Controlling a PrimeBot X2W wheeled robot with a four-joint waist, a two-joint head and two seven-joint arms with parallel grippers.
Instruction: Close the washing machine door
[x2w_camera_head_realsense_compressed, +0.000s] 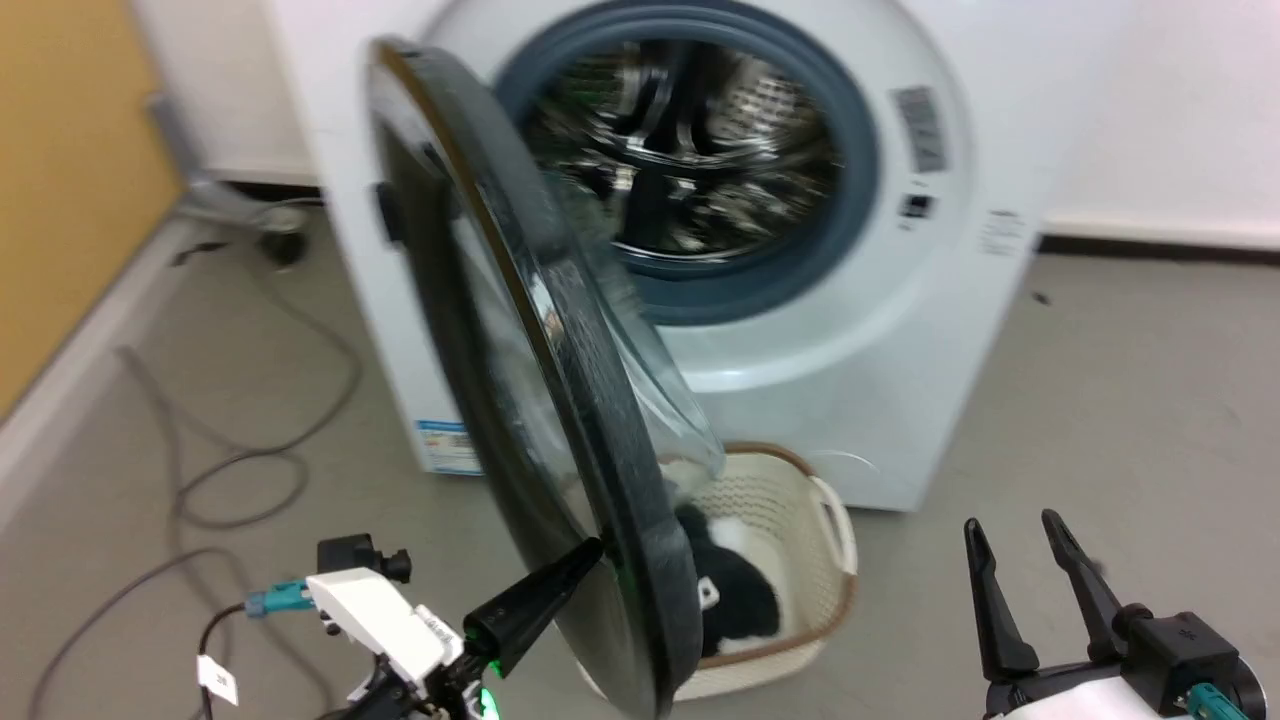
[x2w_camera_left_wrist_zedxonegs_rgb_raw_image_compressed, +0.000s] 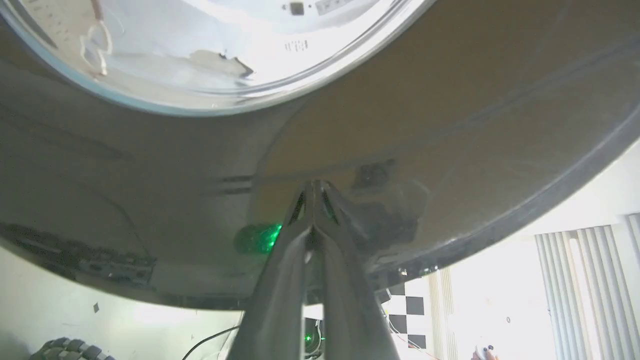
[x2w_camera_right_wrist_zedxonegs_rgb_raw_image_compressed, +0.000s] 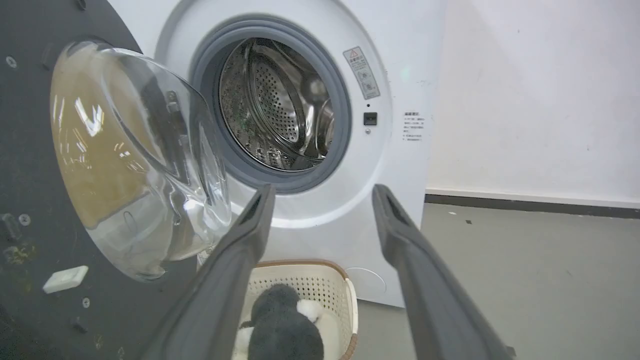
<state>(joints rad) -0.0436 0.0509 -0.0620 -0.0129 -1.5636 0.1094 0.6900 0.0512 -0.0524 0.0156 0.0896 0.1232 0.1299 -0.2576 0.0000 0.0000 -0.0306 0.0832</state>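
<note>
Door (x2w_camera_head_realsense_compressed: 590, 400) is swung about half open in front of the washer (x2w_camera_head_realsense_compressed: 900, 330), with a basket (x2w_camera_head_realsense_compressed: 800, 500) just below it. Left claw (x2w_camera_head_realsense_compressed: 590, 550) is pinched tight, tips touching the door's glossy outer rim. Right claw (x2w_camera_head_realsense_compressed: 1010, 522) is spread wide, holding nothing, well off to the side.

A smooth grey floor (x2w_camera_head_realsense_compressed: 1150, 400) was seen beyond the right gripper (x2w_camera_head_realsense_compressed: 1010, 522), bounded by a plain white wall (x2w_camera_right_wrist_zedxonegs_rgb_raw_image_compressed: 540, 90) with a dark skirting strip (x2w_camera_right_wrist_zedxonegs_rgb_raw_image_compressed: 530, 202). Left of the left gripper (x2w_camera_head_realsense_compressed: 592, 548), loose grey cables (x2w_camera_head_realsense_compressed: 300, 440) were laid near an ochre-yellow wall panel (x2w_camera_head_realsense_compressed: 70, 180). Pale vertical blinds (x2w_camera_left_wrist_zedxonegs_rgb_raw_image_compressed: 585, 290) were brightly backlit.
</note>
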